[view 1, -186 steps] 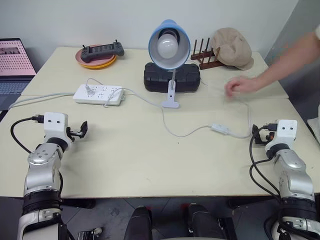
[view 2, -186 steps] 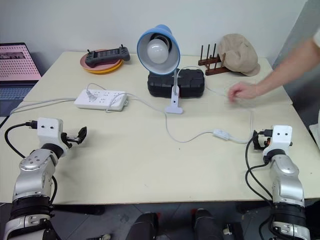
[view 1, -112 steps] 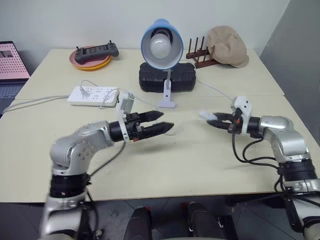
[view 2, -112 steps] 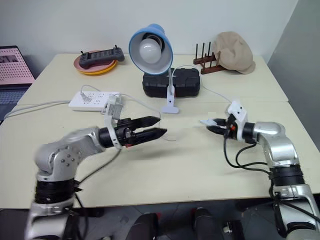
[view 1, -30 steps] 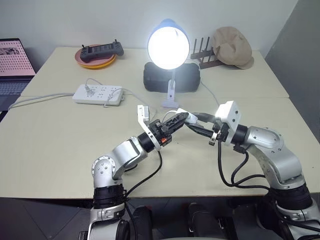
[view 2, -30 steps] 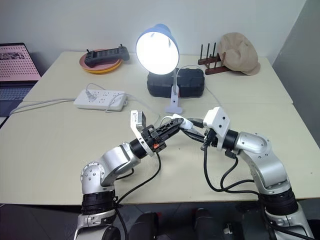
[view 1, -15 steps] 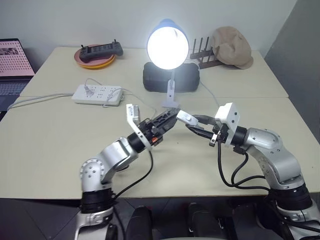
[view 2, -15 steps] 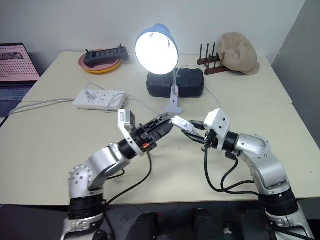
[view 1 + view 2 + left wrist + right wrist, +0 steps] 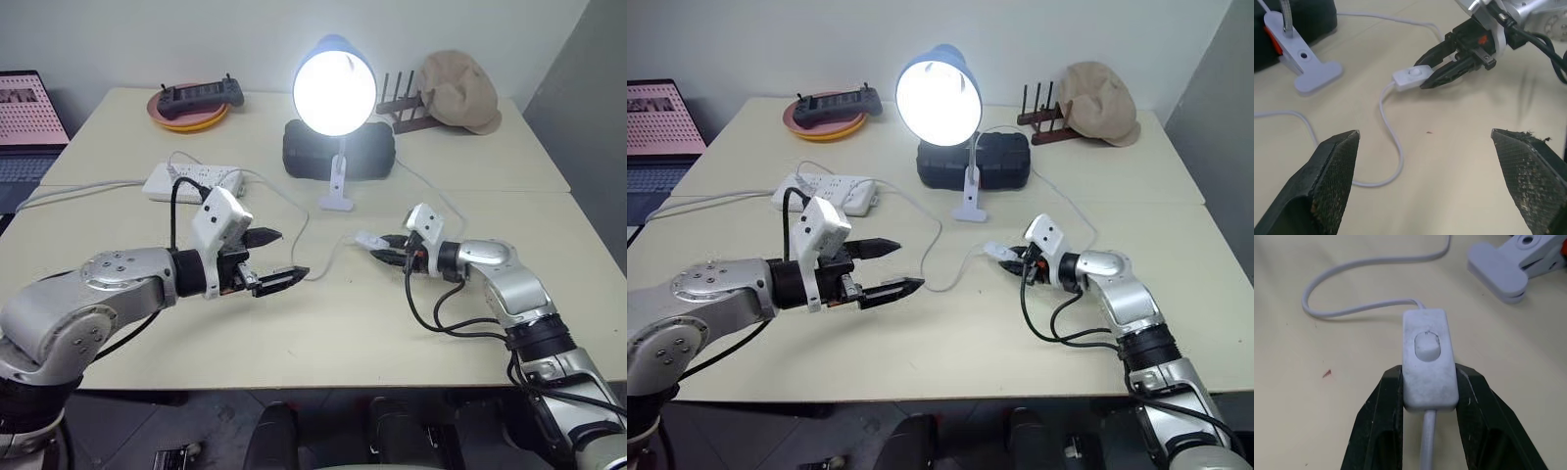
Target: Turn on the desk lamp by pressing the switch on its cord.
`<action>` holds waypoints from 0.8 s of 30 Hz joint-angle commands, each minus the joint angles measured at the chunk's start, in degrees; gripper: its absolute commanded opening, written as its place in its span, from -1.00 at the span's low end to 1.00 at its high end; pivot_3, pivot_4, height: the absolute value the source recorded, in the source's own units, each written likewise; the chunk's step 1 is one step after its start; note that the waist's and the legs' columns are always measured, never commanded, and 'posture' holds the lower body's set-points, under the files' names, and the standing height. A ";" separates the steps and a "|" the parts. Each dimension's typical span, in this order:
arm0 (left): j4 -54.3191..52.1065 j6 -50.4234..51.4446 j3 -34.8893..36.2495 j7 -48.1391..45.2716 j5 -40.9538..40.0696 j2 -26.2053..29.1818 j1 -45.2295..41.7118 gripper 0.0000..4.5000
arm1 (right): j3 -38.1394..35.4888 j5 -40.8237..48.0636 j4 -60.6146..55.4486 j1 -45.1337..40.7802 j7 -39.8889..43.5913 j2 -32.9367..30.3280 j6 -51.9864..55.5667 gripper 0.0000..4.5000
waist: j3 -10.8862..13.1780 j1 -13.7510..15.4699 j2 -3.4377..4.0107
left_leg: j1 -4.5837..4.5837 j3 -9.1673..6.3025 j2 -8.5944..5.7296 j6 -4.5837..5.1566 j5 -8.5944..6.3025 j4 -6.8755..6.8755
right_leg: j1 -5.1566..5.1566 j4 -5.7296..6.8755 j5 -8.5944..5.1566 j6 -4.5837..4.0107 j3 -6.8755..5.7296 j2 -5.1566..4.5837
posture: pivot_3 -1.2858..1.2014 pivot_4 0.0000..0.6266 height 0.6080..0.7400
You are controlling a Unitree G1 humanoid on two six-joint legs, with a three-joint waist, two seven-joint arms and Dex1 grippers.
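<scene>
Pale beige tabletop (image 9: 470, 323) against a white wall. Along the far edge: controller (image 9: 201, 96) on a plate (image 9: 186, 121), lit lamp (image 9: 334, 93), hat (image 9: 460, 90). Power strip (image 9: 193, 181) sits left. Right pincer (image 9: 1425, 382) clamps the switch (image 9: 1428, 357) mid-tabletop (cord (image 9: 304, 227) looping away); left pincer (image 9: 274, 259) wide, empty.

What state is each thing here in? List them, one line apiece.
Desk lamp: lit, upright, clip base on the table.
Switch: clamped at its cord end between the right gripper's fingers.
Cord: slack, looping over the table.
Left gripper: open, holding nothing.
Right gripper: shut on the switch.
Power strip: one plug in it.
Laptop: screen on.
</scene>
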 commanded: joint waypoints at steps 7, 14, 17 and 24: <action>6.53 -7.23 0.95 -12.35 11.06 0.77 -1.30 1.00 | -2.13 0.57 -2.28 -0.49 5.60 -3.03 1.32 0.38 | 0.02 -0.04 0.02 | 0.00 0.00 0.05 0.01 -0.01 -0.09 | -0.09 0.13 -0.05 0.13 -0.03 0.03 | 0.03 -0.52 1.00; 13.37 -4.13 4.96 -19.83 9.33 1.81 -4.83 1.00 | -9.16 8.94 -18.88 2.71 10.62 -12.70 11.62 0.99 | 0.06 -0.01 0.06 | -0.02 -0.04 0.05 0.02 -0.01 -0.03 | -0.09 0.23 -0.09 0.21 -0.07 0.02 | 0.03 -0.52 1.00; 15.38 -4.16 5.22 -21.50 11.11 2.28 -5.96 1.00 | -12.52 12.69 -23.08 3.16 11.60 -16.09 16.38 0.99 | 0.06 -0.10 0.07 | 0.02 -0.03 0.05 0.02 -0.01 -0.03 | -0.09 0.25 -0.09 0.21 -0.05 0.02 | 0.03 -0.52 1.00; 21.07 -1.67 5.49 -24.76 11.53 2.03 -10.45 1.00 | -18.37 18.02 -29.20 6.60 11.69 -22.82 22.74 0.99 | 0.08 -0.07 0.08 | 0.01 -0.02 0.05 0.02 -0.01 0.01 | -0.12 0.34 -0.09 0.20 -0.05 0.02 | 0.03 -0.52 1.00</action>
